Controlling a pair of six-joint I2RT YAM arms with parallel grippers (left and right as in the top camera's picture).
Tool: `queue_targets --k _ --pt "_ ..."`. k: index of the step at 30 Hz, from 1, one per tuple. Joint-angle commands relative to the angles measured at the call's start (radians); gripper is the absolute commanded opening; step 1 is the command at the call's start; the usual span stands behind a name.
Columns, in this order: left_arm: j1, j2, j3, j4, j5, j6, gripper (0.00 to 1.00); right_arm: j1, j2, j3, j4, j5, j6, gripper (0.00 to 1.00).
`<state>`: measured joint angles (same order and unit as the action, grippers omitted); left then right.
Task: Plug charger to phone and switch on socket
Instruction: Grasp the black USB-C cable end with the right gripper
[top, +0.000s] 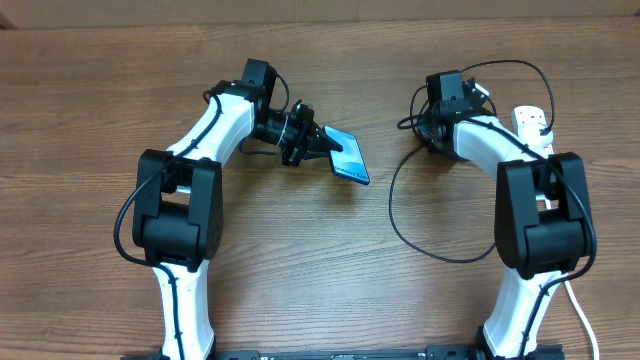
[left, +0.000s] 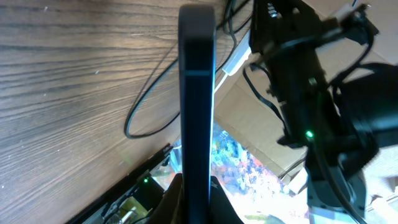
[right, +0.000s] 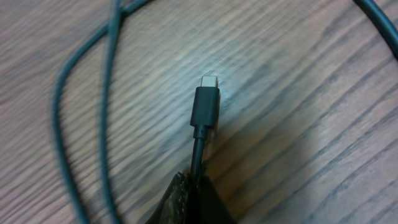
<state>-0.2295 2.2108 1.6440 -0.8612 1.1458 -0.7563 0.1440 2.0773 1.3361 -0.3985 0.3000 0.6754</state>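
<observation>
The left hand (top: 318, 146) gripped the slim, black-edged, cyan-lit phone (top: 348, 157) at centre frame; the right hand (right: 194, 190) pinched the thin black charger cable (right: 206, 109) just behind its tip, upper right overhead — held so, the connector could twist or droop and miss the port.

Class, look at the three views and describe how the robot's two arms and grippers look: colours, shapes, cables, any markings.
The left arm and right arm match: rounded white links joined by boxy black joint housings, with thin black cables looping past the joints. The left gripper and right gripper are black, with dark fingers. A small green light glows on the right wrist.
</observation>
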Motion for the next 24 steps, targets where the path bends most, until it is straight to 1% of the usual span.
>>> queue_targets --k 1,4,5,6,7,10,12,13,15,17,19,21,24 --pt "0.001 -0.01 0.012 0.036 0.084 0.034 0.04 -0.006 -0.193 0.064 -0.062 -0.125 -0.038 0.04" --pt "0.001 -0.01 0.012 0.108 0.159 0.062 0.04 -0.006 -0.366 0.066 -0.141 -0.23 -0.116 0.04" --pt "0.001 -0.01 0.012 0.158 0.176 0.061 0.04 -0.006 -0.45 0.066 -0.202 -0.269 -0.16 0.04" --pt "0.001 -0.01 0.012 0.177 0.184 0.061 0.04 -0.006 -0.492 0.066 -0.241 -0.282 -0.182 0.04" --pt "0.001 -0.01 0.012 0.209 0.191 0.052 0.04 -0.006 -0.578 0.066 -0.335 -0.307 -0.216 0.04" --pt "0.002 -0.01 0.012 0.248 0.21 0.031 0.04 -0.006 -0.707 0.066 -0.505 -0.357 -0.24 0.04" --pt "0.007 -0.01 0.012 0.336 0.276 0.031 0.04 -0.004 -0.791 0.063 -0.61 -0.414 -0.24 0.04" --pt "0.01 -0.01 0.012 0.406 0.326 0.015 0.04 -0.002 -0.836 0.056 -0.653 -0.455 -0.248 0.04" --pt "0.019 -0.01 0.012 0.565 0.41 -0.062 0.04 0.009 -0.906 0.025 -0.683 -0.52 -0.333 0.04" --pt "0.022 -0.01 0.012 0.692 0.433 -0.139 0.04 0.036 -0.972 -0.037 -0.695 -0.541 -0.386 0.04" --pt "0.021 -0.01 0.012 0.786 0.433 -0.186 0.04 0.078 -1.029 -0.113 -0.681 -0.542 -0.391 0.04" --pt "0.02 -0.01 0.012 0.817 0.428 -0.198 0.04 0.128 -1.067 -0.179 -0.658 -0.558 -0.376 0.04" --pt "0.018 -0.01 0.012 0.815 0.411 -0.198 0.04 0.223 -1.093 -0.259 -0.618 -0.559 -0.285 0.04"
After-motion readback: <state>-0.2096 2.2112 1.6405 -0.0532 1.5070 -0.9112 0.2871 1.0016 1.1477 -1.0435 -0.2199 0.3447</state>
